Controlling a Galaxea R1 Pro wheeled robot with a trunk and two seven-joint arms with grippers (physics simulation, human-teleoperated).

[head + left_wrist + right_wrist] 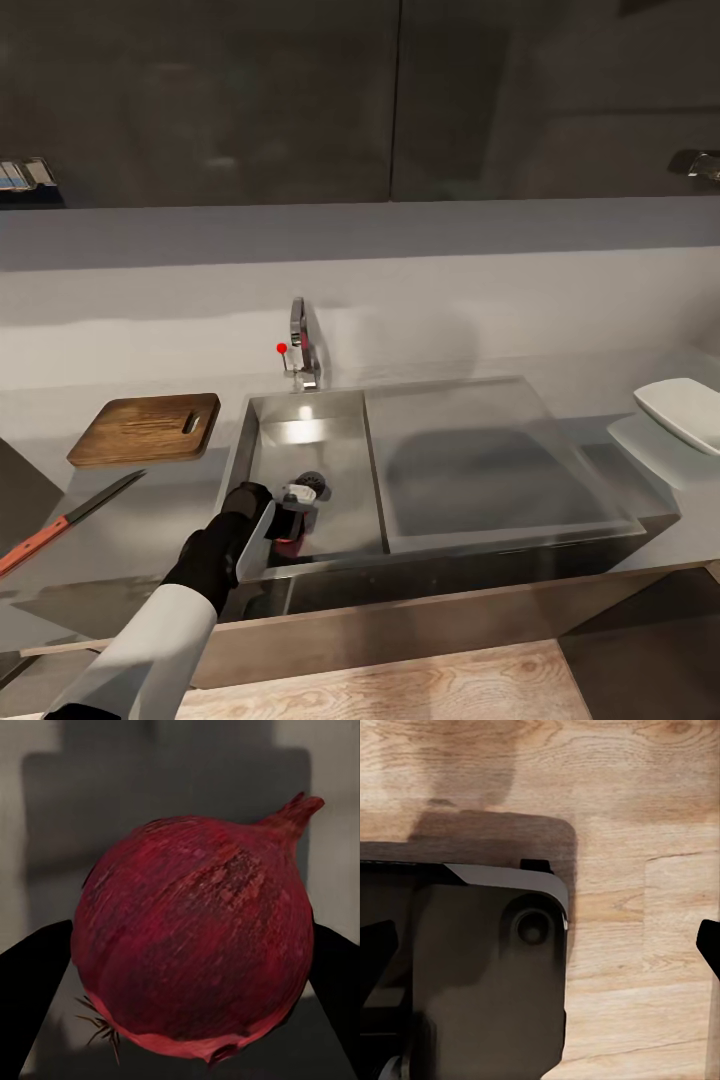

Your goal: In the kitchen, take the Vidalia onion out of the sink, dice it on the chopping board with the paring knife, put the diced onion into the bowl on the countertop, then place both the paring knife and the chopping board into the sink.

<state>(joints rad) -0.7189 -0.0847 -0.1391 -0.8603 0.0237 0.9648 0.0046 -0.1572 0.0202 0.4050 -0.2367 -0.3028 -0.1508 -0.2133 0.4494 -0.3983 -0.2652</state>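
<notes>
The Vidalia onion (199,937), dark red with a papery skin, sits between my left gripper's black fingers (34,997), which press on both its sides. In the head view my left gripper (291,528) reaches down into the sink (330,440) near its front wall, with a bit of the onion (288,547) showing under it. The chopping board (147,428) lies on the countertop (150,540) left of the sink. The paring knife (70,520), red-handled with a dark blade, lies in front of the board. The white bowl (685,412) stands at the far right. My right gripper (547,952) hangs open over wooden floor.
A chrome tap (303,345) with a red knob rises behind the basin. The flat drainboard (480,470) takes up the sink's right half. The robot's dark base (472,975) is under the right gripper. The countertop's front edge runs just below the sink.
</notes>
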